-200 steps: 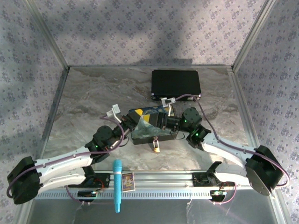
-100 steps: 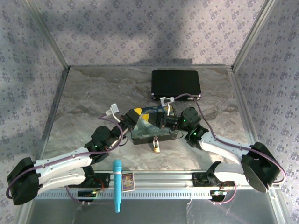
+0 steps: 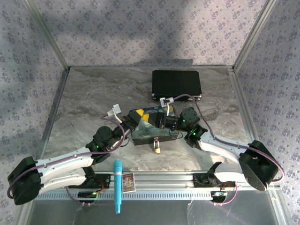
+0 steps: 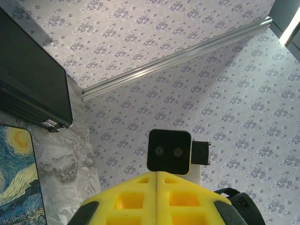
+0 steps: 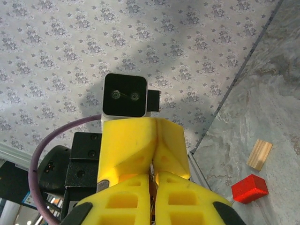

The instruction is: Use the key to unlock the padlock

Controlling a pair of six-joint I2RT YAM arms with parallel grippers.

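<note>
The small brass padlock [image 3: 157, 147] hangs at the front of the painted box [image 3: 140, 114], its body lying on the marble table. Both grippers meet tip to tip above the box. My right gripper [image 5: 153, 173] is shut, with a thin metal sliver, apparently the key, pinched between its yellow fingers. My left gripper [image 4: 156, 176] is shut, its fingers pressed flat together with nothing showing between them. In the right wrist view the left fingers [image 5: 129, 140] touch the right fingertips. From above, the left gripper [image 3: 140, 121] and right gripper [image 3: 160, 123] hide the key.
A black case [image 3: 176, 84] lies behind the box, near the back wall. A red block [image 5: 249, 188] and a tan block [image 5: 259, 154] lie on the marble. A blue marker [image 3: 117, 185] and a small card [image 3: 128, 182] rest on the front rail.
The right gripper has closed from partly open to shut and edged slightly left toward the left gripper. The left arm, box and padlock have stayed put.
</note>
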